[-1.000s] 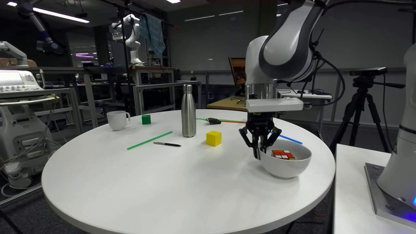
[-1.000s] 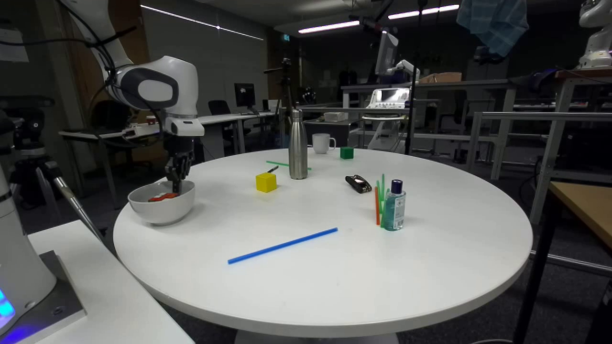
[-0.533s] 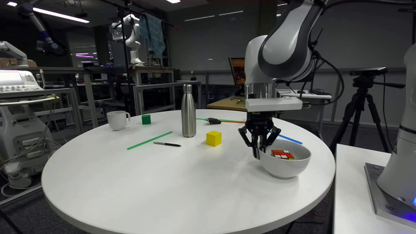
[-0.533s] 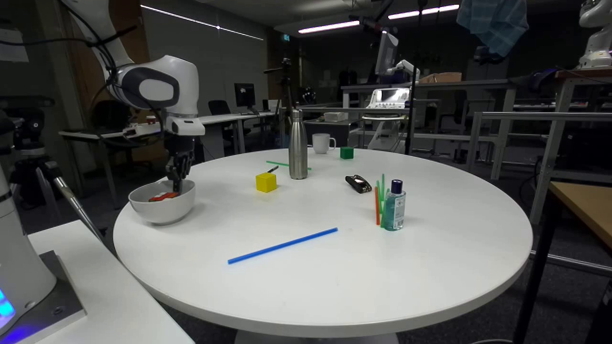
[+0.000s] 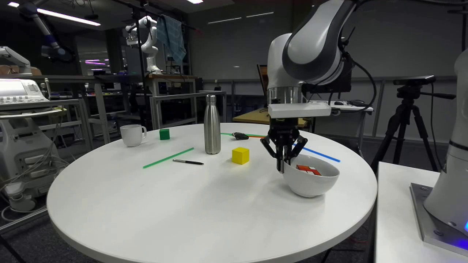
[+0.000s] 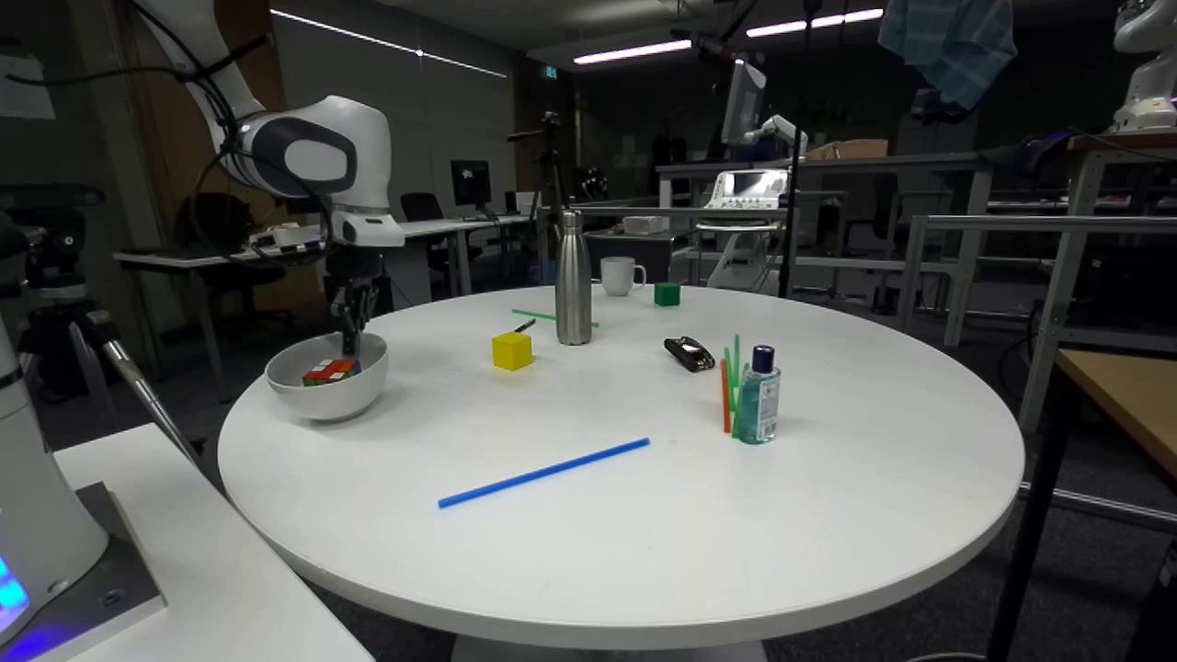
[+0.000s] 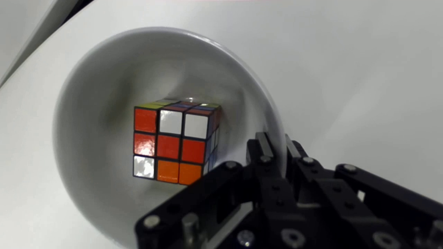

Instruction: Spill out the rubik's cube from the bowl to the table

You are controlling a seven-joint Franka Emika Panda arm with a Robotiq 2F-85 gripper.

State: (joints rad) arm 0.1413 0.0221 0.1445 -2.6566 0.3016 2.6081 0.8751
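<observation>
Bowl (image 5: 309,185) and gripper (image 7: 278,140) shifted together; fingers (image 7: 264,144) pinched tight on bowl's rim (image 7: 215,44), cube (image 7: 169,145) in bowl, inward from inner finger.

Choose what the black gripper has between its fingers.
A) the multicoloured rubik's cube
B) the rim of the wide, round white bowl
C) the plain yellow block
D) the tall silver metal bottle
B: in the wrist view, the white bowl has its rim between the fingers of the gripper, one inside and one outside, while the rubik's cube rests in the bowl, not between them.
</observation>
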